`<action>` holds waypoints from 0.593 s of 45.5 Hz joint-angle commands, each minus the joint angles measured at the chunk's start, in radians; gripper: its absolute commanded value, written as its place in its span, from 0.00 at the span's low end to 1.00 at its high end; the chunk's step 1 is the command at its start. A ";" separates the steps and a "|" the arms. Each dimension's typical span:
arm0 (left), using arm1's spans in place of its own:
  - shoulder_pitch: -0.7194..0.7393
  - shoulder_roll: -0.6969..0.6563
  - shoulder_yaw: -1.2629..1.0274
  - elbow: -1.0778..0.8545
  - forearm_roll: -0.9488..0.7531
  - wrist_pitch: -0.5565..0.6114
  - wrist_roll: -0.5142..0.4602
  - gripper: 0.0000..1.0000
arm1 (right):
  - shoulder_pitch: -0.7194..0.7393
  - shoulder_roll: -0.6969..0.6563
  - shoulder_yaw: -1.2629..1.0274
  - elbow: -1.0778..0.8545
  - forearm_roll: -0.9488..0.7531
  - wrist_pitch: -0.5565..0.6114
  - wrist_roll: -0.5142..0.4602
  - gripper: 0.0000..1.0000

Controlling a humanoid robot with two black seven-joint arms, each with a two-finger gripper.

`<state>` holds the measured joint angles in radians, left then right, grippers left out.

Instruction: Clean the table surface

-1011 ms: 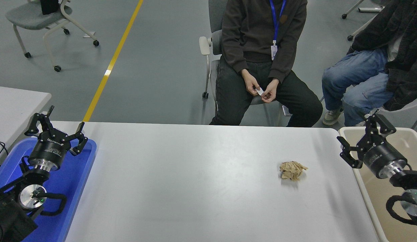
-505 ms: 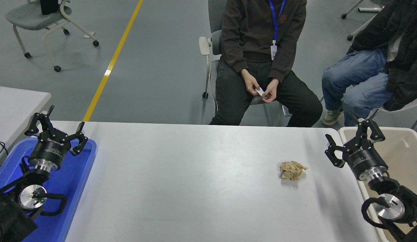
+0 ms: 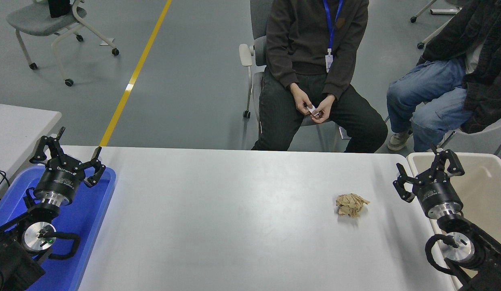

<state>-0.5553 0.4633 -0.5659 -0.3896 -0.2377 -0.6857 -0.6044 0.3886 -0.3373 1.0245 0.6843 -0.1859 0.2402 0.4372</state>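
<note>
At the far left the left pincer [image 3: 67, 157] sits parked above the blue tray [image 3: 97, 210], its fingers spread wide and empty, and it plays no part in the step in hand. The bench surface [image 3: 218, 226] runs broad and pale across the middle of the view, bare but for one crumpled wad of tan paper [image 3: 350, 205] lying toward its right side, well apart from the blue tray and nearer the beige bin [image 3: 487, 190] that stands against the bench's right edge. Past the bench's far side a person [image 3: 315, 60] sits on a chair with both hands together over the lap, and a second person [image 3: 448, 81] sits further right; neither reaches toward the bench. The right pincer [image 3: 429, 171] hangs over the bench's right edge where it meets the bin's rim, fingers spread wide and holding nothing, to the right of the wad and a little beyond it. The step looks to be the reach for the wad, so that it can go into the bin. To do it well, the pincer should swing left until it stands over the middle of the wad, tip down toward the surface, and keep its fingers wide until they straddle the paper on both sides. The wad is light and loose, so a glancing touch would likely push it away; closing from above and low to the surface should gather the whole lump rather than one flap, without pressing hard into the bench
</note>
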 commanded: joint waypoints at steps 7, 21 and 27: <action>0.000 0.000 0.000 0.000 0.000 0.000 0.000 1.00 | -0.002 -0.028 -0.012 -0.006 0.003 0.007 0.005 0.99; 0.000 0.000 0.000 0.000 0.000 0.000 0.000 1.00 | 0.010 -0.054 -0.007 -0.023 0.003 -0.002 0.012 0.99; 0.000 0.000 0.000 0.000 0.000 0.000 0.000 1.00 | 0.013 -0.054 -0.014 -0.022 -0.003 0.001 0.012 0.99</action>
<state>-0.5553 0.4633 -0.5659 -0.3896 -0.2378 -0.6857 -0.6044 0.3973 -0.3821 1.0174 0.6662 -0.1827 0.2413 0.4465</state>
